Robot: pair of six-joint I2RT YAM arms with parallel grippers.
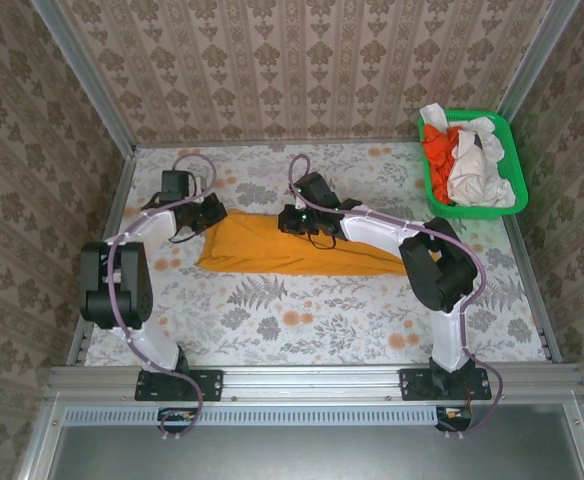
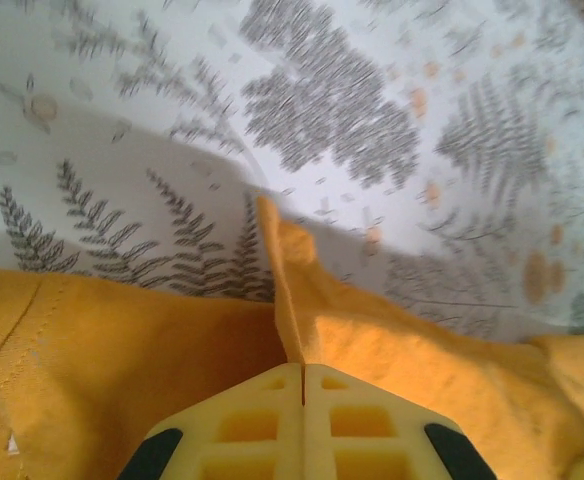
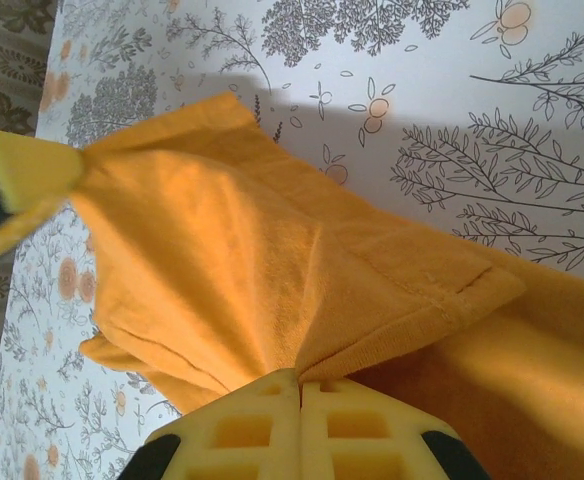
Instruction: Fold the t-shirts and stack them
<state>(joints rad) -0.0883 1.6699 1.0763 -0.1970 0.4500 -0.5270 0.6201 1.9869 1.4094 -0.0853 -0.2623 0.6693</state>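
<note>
**Pinching a large mustard-orange cloth t-shirt (image 1: 272, 250) at two points**

The mustard-orange cloth t-shirt lies bunched into a long band across the middle of the floral-printed table (image 1: 322, 320), running from left of centre down towards the right arm.

The left gripper (image 1: 208, 212) sits at the band's left end. In its wrist view, its yellow fingers (image 2: 262, 425) are pressed fully together with a raised fold of the orange cloth (image 2: 122, 350) caught between them.

The right gripper (image 1: 294, 220) is at the far edge near the band's middle. Its fingers (image 3: 242, 430) are also closed tight, clamping a gathered pleat of the shirt (image 3: 222, 250), which is lifted off the table.

At the far right corner stands a green plastic basket (image 1: 515, 160) holding a red-orange t-shirt (image 1: 439, 150) and crumpled white t-shirts (image 1: 472, 170).
</note>
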